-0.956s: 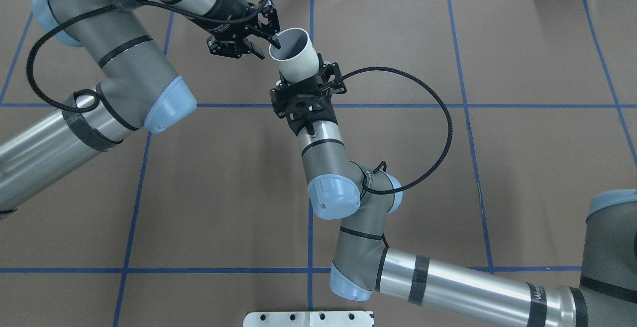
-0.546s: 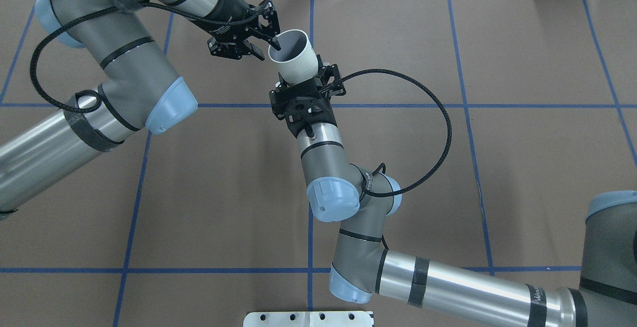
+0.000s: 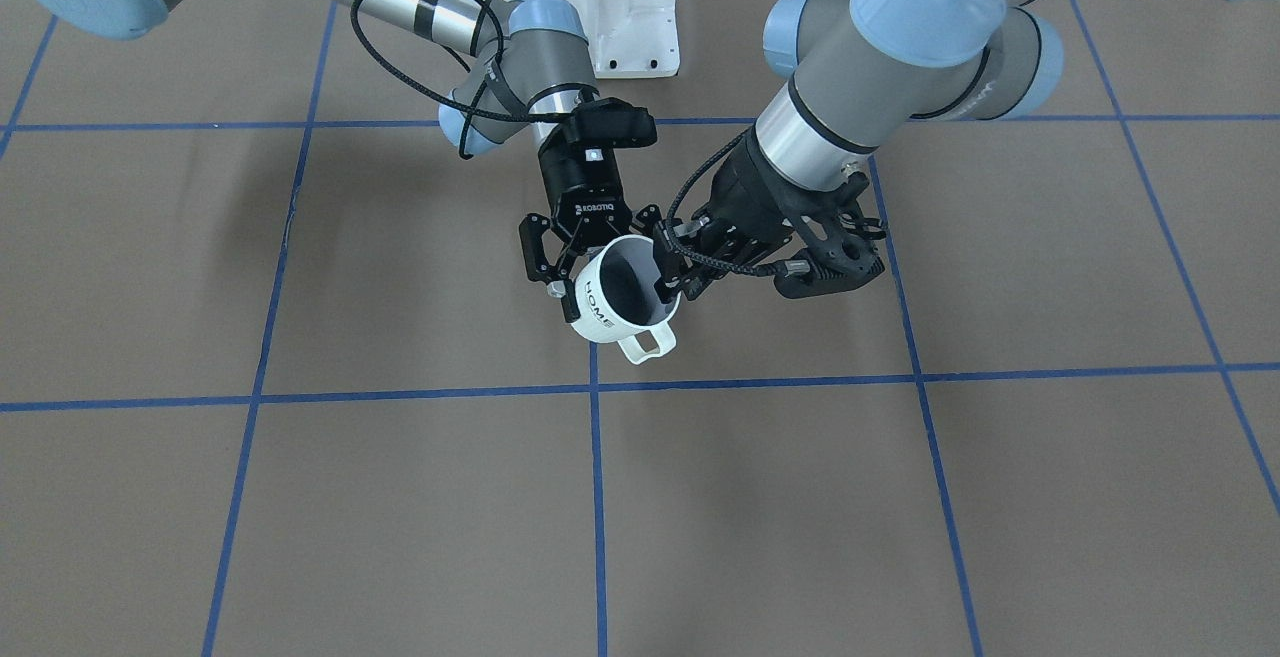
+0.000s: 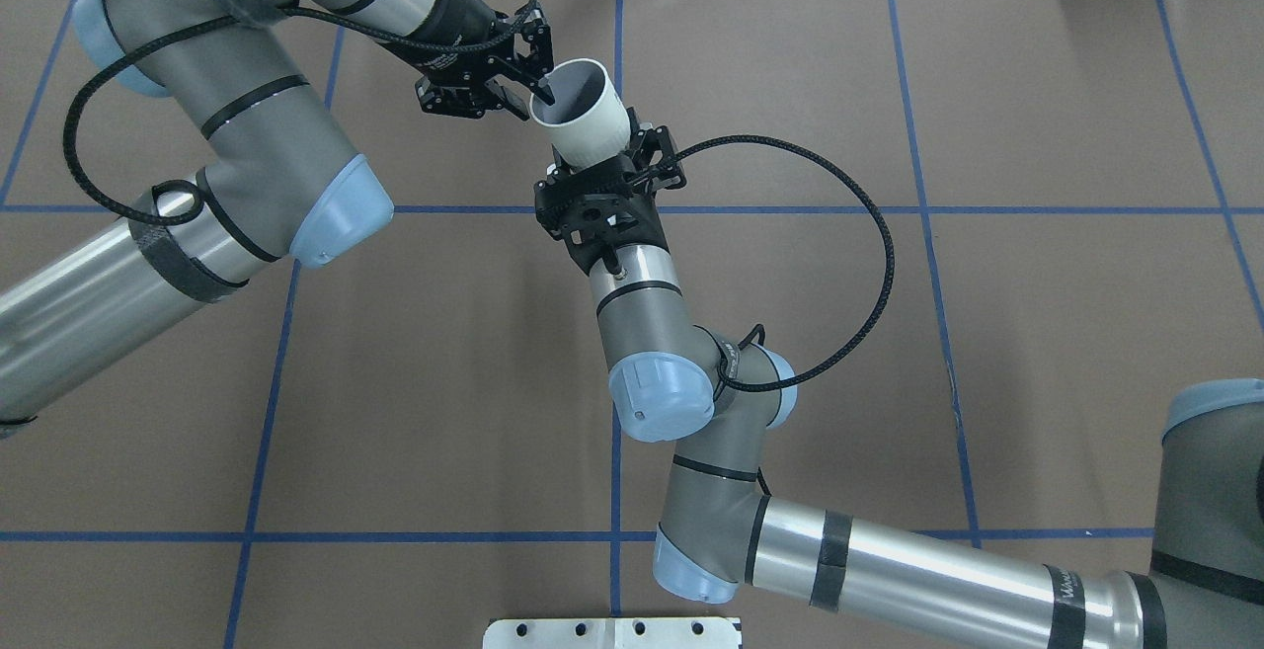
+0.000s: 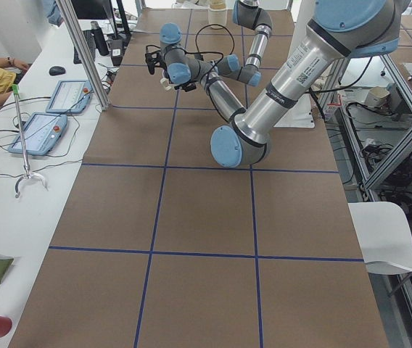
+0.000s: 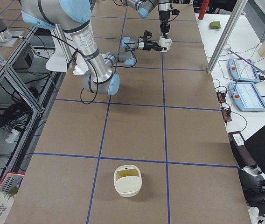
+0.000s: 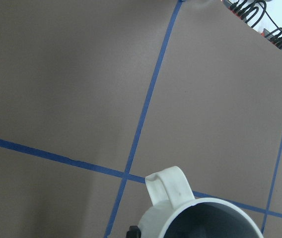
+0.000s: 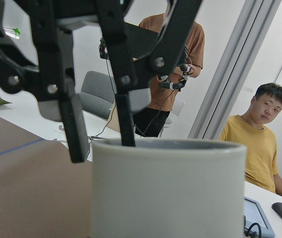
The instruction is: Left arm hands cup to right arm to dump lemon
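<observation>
The off-white cup (image 3: 605, 315) with black "HOME" lettering hangs tilted above the table, handle towards the operators. It also shows in the overhead view (image 4: 594, 140) and fills the right wrist view (image 8: 168, 193). My right gripper (image 3: 610, 272) (image 4: 604, 163) is shut around the cup's body. My left gripper (image 3: 678, 285) (image 4: 531, 101) straddles the rim, one finger inside and one outside, a little apart. Its fingers (image 8: 74, 124) stand over the rim in the right wrist view. The cup's handle (image 7: 171, 191) shows in the left wrist view. The lemon is hidden; the cup's inside looks only grey.
The table is brown with blue tape lines. A white mount plate (image 4: 612, 632) sits at the robot's edge. A cream bowl (image 6: 127, 181) with something yellow-green inside stands at the table's right end. Operators (image 8: 257, 134) and tablets (image 6: 244, 93) are beyond the far edge.
The cup and both grippers have barely moved in the overhead view. The left gripper has closed a little; the right grip looks the same.
</observation>
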